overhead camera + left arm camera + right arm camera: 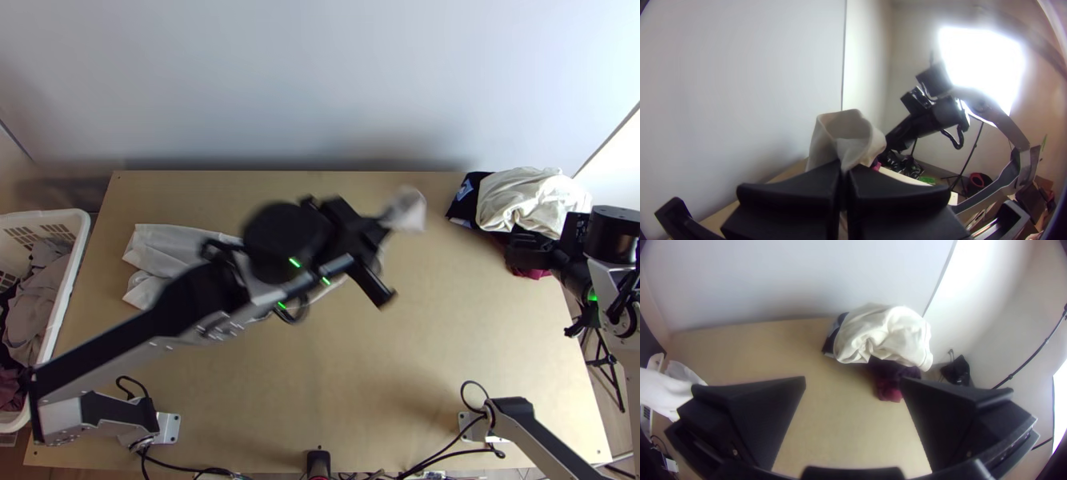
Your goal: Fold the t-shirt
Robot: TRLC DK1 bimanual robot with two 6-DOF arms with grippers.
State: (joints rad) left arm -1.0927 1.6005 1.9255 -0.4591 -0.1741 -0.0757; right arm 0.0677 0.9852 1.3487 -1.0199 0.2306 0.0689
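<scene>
left gripper (378,230) pinching part of white t-shirt (410,210) | right gripper (516,250) spread, near clothes pile (528,198)

Apparent robotics laboratory, viewed from within: paired robot arms (120,368) at a wooden tabletop (416,344), exposed cables (456,454), tripod (600,362).

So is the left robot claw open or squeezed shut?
Shut: the left gripper has its jaws together, pinching the white t-shirt, which pokes out past them.
</scene>
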